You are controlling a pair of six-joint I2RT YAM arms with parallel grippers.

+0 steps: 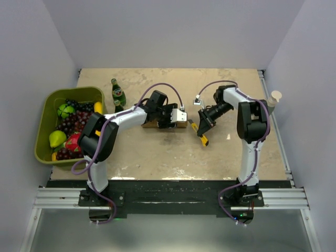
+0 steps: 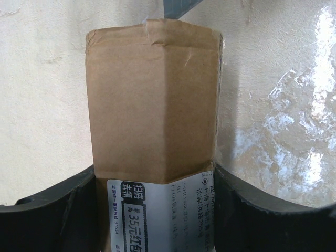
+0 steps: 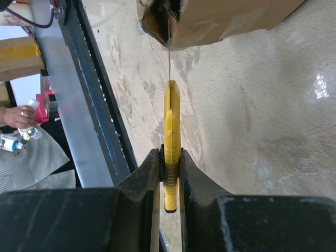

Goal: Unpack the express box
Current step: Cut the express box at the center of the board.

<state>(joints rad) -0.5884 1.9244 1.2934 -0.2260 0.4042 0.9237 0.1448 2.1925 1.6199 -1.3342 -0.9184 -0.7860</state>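
Brown cardboard, the express box lies on the bench with its white label showing. Left claw straddles the box, part-open, its fingers pressed against both long sides. Right claw, at the box's ragged end, is clamped tight on a yellow utility knife, whose thin blade reaches into that end.
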